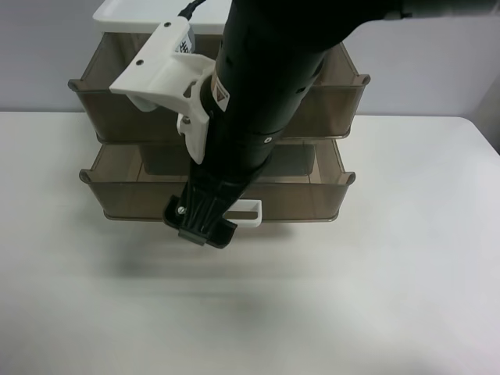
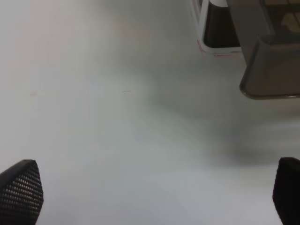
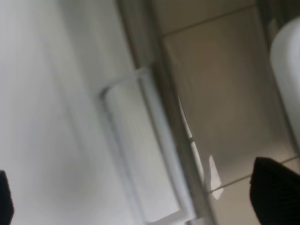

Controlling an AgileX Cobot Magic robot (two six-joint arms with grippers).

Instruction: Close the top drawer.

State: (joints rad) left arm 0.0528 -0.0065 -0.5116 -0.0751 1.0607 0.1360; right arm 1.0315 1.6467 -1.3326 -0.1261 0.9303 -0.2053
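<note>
Hanging released beside the lower drawer's handle (image 1: 250, 212), the right claw (image 1: 199, 223) has the top drawer (image 1: 105, 105), pulled out at the surface's (image 1: 391, 297) wall-side edge, lying wallward, long axis crosswise.

Right arm (image 1: 258, 101) angled steeply down, right gripper (image 3: 136, 187) fingers wide apart; left gripper (image 2: 154, 194) fingers wide apart.

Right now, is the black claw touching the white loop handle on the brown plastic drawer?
Apart. The right wrist view shows the white loop handle between the right gripper's wide-open fingertips, clear of both.
</note>
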